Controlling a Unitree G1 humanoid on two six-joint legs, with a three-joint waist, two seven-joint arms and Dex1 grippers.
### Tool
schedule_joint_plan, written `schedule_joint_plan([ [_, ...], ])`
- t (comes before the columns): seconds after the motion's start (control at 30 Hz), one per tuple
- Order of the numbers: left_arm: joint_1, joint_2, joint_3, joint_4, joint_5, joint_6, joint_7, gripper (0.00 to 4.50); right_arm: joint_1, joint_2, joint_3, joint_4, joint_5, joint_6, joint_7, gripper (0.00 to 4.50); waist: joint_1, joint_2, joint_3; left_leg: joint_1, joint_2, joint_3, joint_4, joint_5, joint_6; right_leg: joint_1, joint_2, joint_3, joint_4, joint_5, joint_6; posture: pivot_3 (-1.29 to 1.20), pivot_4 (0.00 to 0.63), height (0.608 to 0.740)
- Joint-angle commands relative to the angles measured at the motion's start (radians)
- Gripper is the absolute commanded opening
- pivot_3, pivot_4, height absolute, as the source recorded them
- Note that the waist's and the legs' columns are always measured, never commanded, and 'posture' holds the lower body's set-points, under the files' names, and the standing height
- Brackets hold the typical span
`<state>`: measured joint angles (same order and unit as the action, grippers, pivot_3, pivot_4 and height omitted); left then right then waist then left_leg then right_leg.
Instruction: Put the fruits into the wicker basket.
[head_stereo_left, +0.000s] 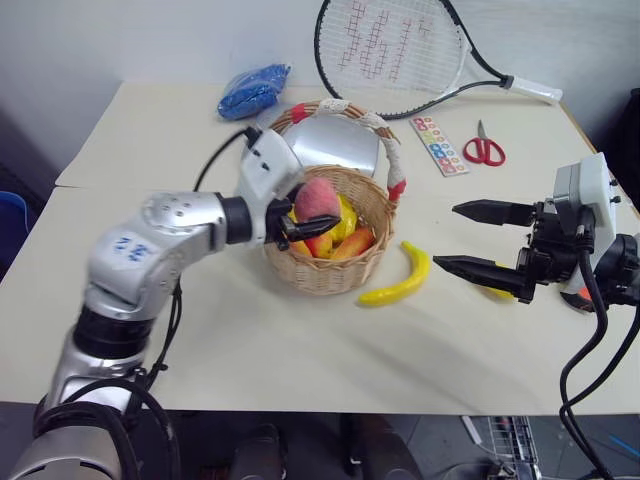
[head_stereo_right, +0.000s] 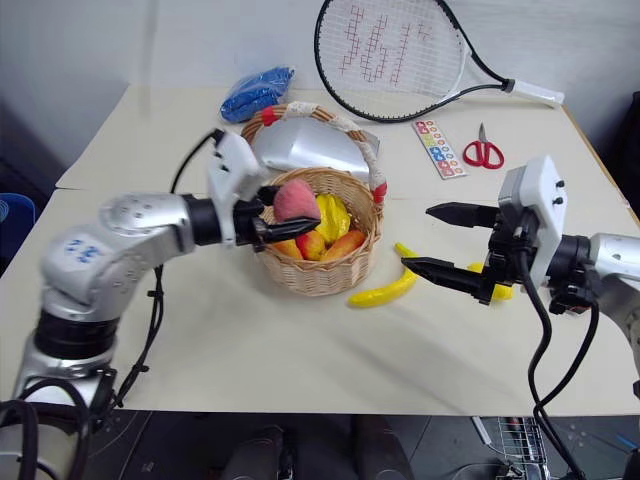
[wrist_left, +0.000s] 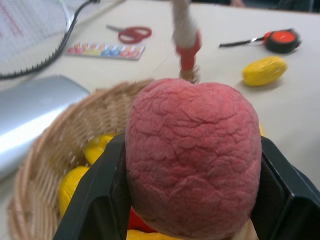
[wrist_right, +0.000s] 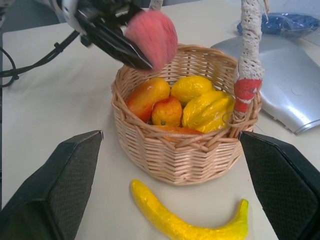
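landmark: wicker basket (head_stereo_left: 330, 262), mid counter (head_stereo_left: 250, 360), handle arched over it, several fruits already inside
left gripper (head_stereo_left: 297, 222): opening to release the peach (head_stereo_left: 316, 197), fingers either side of it
peach: above the basket's near-left rim, over the opening, not yet inside
right gripper (head_stereo_left: 478, 238): released, jaws wide, nothing in it, off to the basket's right, pointing toward it
banana (head_stereo_left: 398, 279): on the counter just right of the basket's base, between basket and right gripper; long axis runs from the basket's foot up and away to the right, curve bowed outward
lemon (wrist_left: 264, 70): on the counter right of the basket, past the banana, partly behind the right gripper in the head views
nearer arm: right for banana and lemon; left is busy
step, my read: drop the peach into the basket; opening sits directly below it, so the release now under way should do
risk: peach could clip the rim or roll off the piled fruit
left to do: banana, lemon
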<state>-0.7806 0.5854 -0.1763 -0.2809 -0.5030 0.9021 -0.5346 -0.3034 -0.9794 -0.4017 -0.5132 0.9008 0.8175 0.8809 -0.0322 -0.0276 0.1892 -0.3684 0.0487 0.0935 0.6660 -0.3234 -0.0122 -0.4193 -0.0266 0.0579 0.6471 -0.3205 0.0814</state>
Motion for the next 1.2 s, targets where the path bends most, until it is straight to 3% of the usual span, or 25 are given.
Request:
schedule_joint_plan([
  [0.03, -0.006, 0.004, -0.004, 0.033, 0.057, -0.065, -0.032, 3.22, 0.015, -0.01, -0.043, -0.037, 0.022, -0.007, -0.011, 4.5, 0.002, 0.0, 0.0, 0.0, 0.0, 0.0, 0.0, 0.0, 0.0, 0.0, 0.0, 0.0, 0.0, 0.0, 0.0, 0.0, 0.15, 0.74],
  [0.2, -0.008, 0.01, -0.013, 0.055, 0.077, -0.109, -0.108, 4.45, 0.037, -0.018, -0.036, -0.03, -0.003, -0.024, -0.015, 4.5, 0.005, 0.0, 0.0, 0.0, -0.001, 0.0, 0.0, 0.002, 0.0, 0.0, 0.0, 0.0, 0.001, 0.0, 0.0, 0.0, 0.15, 0.74],
  [0.4, 0.001, 0.034, 0.06, 0.031, 0.045, -0.084, -0.152, 4.45, 0.129, 0.01, -0.088, -0.051, 0.0, -0.014, -0.07, 4.5, 0.006, 0.0, 0.0, -0.001, -0.001, -0.001, 0.0, 0.002, 0.0, -0.001, -0.001, 0.0, 0.001, 0.0, 0.0, 0.0, 0.15, 0.74],
  [0.57, 0.026, 0.062, 0.181, -0.016, -0.068, -0.073, -0.238, 4.45, 0.262, 0.006, -0.15, -0.082, -0.019, -0.02, -0.067, 4.5, 0.005, 0.0, 0.0, -0.002, -0.001, -0.001, 0.0, 0.002, 0.0, -0.001, -0.001, 0.0, 0.002, 0.0, 0.0, 0.0, 0.15, 0.74],
  [0.73, 0.124, 0.196, 0.362, -0.026, -0.223, -0.104, -0.468, 4.45, 0.442, 0.034, -0.252, -0.069, -0.056, -0.022, -0.051, 4.5, 0.003, 0.0, 0.0, -0.001, 0.0, 0.0, 0.0, 0.003, -0.002, -0.002, 0.0, 0.0, 0.004, 0.0, 0.0, 0.0, 0.15, 0.74],
  [0.83, 0.22, 0.272, 0.414, 0.059, -0.202, -0.151, -0.542, 4.45, 0.536, 0.056, -0.282, -0.08, -0.077, -0.063, -0.004, 4.5, 0.003, 0.0, 0.0, 0.001, 0.0, 0.0, -0.001, 0.004, -0.004, -0.002, 0.0, 0.0, 0.005, -0.001, -0.001, 0.0, 0.15, 0.74],
  [1.03, 0.274, 0.349, 0.468, 0.112, -0.267, -0.164, -0.669, 4.45, 0.565, 0.105, -0.218, -0.085, -0.106, -0.069, -0.056, 4.5, 0.002, -0.005, 0.002, 0.001, -0.002, -0.001, 0.0, 0.004, 0.002, -0.001, 0.0, 0.0, 0.006, 0.001, -0.001, 0.0, 0.15, 0.74],
  [1.2, 0.192, 0.332, 0.422, 0.075, -0.343, -0.111, -0.698, 4.45, 0.427, 0.164, -0.092, -0.052, -0.128, -0.003, -0.232, 4.5, 0.003, -0.007, 0.001, 0.0, -0.002, -0.002, 0.0, 0.004, 0.004, -0.001, -0.001, -0.001, 0.006, 0.002, -0.001, 0.0, 0.15, 0.74],
])
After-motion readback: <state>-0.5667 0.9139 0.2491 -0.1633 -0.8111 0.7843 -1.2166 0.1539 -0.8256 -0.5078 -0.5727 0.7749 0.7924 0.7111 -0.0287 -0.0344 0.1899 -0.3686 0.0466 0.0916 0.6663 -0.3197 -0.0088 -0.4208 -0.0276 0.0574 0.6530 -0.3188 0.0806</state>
